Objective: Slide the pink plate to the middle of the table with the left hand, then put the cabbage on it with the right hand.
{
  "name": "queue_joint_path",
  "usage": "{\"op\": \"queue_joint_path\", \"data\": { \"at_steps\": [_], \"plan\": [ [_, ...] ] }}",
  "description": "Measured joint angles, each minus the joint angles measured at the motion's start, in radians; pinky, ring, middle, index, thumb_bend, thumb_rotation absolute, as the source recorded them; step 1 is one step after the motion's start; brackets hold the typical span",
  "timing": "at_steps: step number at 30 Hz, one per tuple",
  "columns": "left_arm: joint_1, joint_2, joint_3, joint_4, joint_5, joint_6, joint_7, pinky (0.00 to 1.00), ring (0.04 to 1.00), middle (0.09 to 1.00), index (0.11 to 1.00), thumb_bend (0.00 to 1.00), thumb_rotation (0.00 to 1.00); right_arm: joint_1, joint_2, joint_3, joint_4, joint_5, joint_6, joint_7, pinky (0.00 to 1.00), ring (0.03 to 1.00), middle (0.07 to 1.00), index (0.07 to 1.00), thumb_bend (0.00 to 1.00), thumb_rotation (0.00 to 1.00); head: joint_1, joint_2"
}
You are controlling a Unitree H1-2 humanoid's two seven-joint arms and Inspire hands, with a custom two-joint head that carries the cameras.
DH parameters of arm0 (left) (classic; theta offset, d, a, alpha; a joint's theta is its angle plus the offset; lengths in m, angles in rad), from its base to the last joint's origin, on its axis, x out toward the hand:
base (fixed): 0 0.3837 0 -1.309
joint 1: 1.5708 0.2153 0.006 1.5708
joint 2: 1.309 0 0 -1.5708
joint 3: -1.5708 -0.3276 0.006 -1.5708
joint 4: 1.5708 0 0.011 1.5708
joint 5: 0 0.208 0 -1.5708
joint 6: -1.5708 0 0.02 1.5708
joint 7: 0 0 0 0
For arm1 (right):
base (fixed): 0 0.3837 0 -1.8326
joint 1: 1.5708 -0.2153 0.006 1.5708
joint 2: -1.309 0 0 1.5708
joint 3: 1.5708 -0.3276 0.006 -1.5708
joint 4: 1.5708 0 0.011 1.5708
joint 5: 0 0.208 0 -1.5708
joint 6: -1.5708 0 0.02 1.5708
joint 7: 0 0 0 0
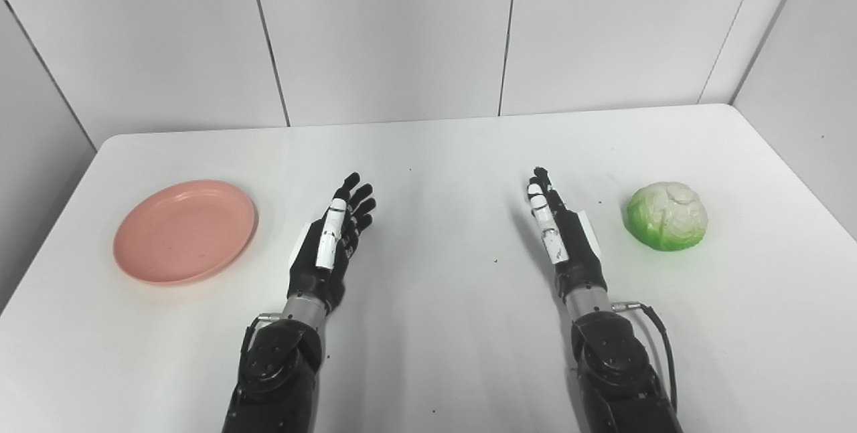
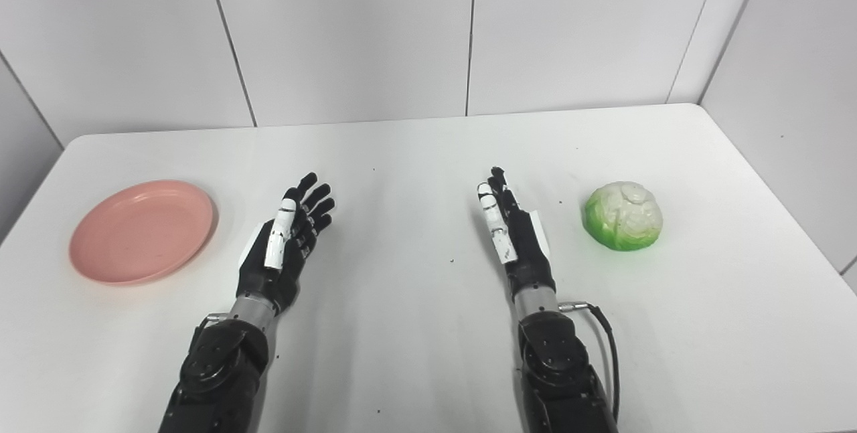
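Pink plate point(image 1: 185, 231) is seen empty on the left part of the white tabletop point(image 1: 442, 152), near its left edge and well apart from the middle, so the first step of the task is judged as not yet begun. To do this step well, the left hand point(image 1: 331, 240) should probably be brought over to the outer rim of the plate and laid against it or lightly on it, and the plate should then be pushed slowly and flat toward the centre, so that it is not tipped or spun. The left hand is held released, with its fingers stretched forward and apart and nothing in it; the plate lies to its left, near but not touching. The right hand point(image 1: 561, 229) is also held released and empty, with the fingers straight. Cabbage point(image 1: 667, 215) is found on the right part of the tabletop, just to the right of the right hand, and it is not touched.
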Motion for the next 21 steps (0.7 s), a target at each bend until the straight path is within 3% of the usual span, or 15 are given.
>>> {"op": "queue_joint_path", "data": {
  "at_steps": [21],
  "plan": [
    [0.000,0.000,-0.003,0.000,0.000,0.000,0.000,0.97,0.937,0.941,0.941,0.47,1.00,0.000,0.001,0.001,0.000,0.000,0.000,-0.002,0.95,0.941,0.952,0.962,0.22,1.00,0.003,0.000]
  ]
}}
